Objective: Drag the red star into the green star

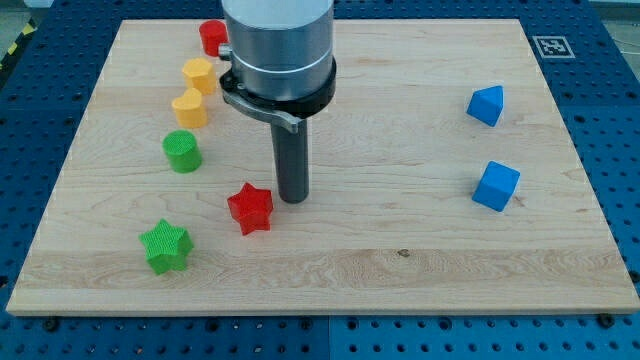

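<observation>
The red star (250, 208) lies on the wooden board (400, 260), left of the middle. The green star (166, 246) lies lower left of it, a short gap apart. My tip (292, 198) stands on the board just right of the red star, close to its upper right points; I cannot tell whether it touches. The arm's grey body hangs above it.
A green cylinder (182, 151), a yellow heart-like block (189, 108), a yellow hexagon (199, 75) and a red block (212, 37) run up the left side. Two blue blocks (486, 105) (496, 186) sit at the right.
</observation>
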Motion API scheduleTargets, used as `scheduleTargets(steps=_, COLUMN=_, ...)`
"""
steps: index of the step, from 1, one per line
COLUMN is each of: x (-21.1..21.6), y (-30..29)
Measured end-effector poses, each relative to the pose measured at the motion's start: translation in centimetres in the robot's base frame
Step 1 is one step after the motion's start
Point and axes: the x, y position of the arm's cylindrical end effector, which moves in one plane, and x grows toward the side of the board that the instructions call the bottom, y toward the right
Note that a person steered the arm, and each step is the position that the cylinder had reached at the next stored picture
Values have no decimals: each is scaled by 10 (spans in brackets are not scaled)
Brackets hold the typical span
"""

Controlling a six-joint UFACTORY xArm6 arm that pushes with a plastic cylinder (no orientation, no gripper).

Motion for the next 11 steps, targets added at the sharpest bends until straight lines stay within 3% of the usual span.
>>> scheduleTargets(steps=4, x=22, y=-31)
scheduleTargets(steps=6, x=42, y=46)
scheduleTargets(steps=9, x=90, y=38)
scheduleTargets(steps=11, x=62, y=26)
